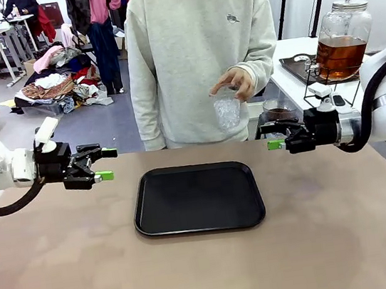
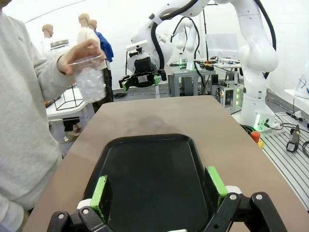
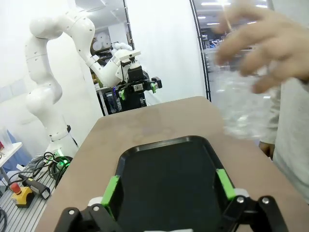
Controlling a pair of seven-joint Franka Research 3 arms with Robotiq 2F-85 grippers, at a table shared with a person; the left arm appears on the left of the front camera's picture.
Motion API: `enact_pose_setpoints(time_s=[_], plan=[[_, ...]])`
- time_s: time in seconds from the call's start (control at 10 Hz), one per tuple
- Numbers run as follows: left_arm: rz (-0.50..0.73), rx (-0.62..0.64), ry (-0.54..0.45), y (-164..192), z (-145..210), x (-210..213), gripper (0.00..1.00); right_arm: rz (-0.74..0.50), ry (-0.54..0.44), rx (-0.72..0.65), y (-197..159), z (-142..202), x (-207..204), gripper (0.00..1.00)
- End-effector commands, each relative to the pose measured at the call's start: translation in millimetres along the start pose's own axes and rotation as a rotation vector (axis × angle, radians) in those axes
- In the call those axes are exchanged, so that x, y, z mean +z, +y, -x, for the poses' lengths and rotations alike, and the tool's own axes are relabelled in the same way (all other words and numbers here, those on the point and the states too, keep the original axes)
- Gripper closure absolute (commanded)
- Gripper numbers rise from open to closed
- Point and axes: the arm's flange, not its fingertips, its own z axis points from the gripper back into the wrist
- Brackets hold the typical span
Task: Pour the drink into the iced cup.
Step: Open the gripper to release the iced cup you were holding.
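Note:
A person at the far side holds a clear plastic cup of ice (image 1: pixel 228 109) from above in one hand, over the table's far edge. That iced cup (image 2: pixel 91 81) sits upper left in the left wrist view and blurred in the right wrist view (image 3: pixel 241 108). The amber drink (image 1: pixel 339 55) fills a large glass jar with a metal lid on a side table at right. My left gripper (image 1: pixel 104 165) hovers open left of the black tray (image 1: pixel 198 198). My right gripper (image 1: pixel 272 135) hovers open to the tray's right. Both hold nothing.
The black tray (image 2: pixel 149 179) lies at the table's middle with nothing on it. A wire stand and a dark tray (image 1: pixel 296 67) share the side table with the jar. Piles of clothes and other tables lie behind the person.

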Motion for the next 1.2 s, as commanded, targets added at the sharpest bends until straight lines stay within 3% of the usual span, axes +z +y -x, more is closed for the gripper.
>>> enact_pose_setpoints(time_s=[0.0,1.1], plan=[[0.002,-0.005,0.0,-0.4,-0.6,-0.6,0.0,-0.031,-0.001,0.037,13.8,0.8,8.7,0.0],[0.002,-0.005,0.0,-0.4,-0.6,-0.6,0.0,-0.034,0.002,0.023,10.4,4.8,10.2,0.0]])
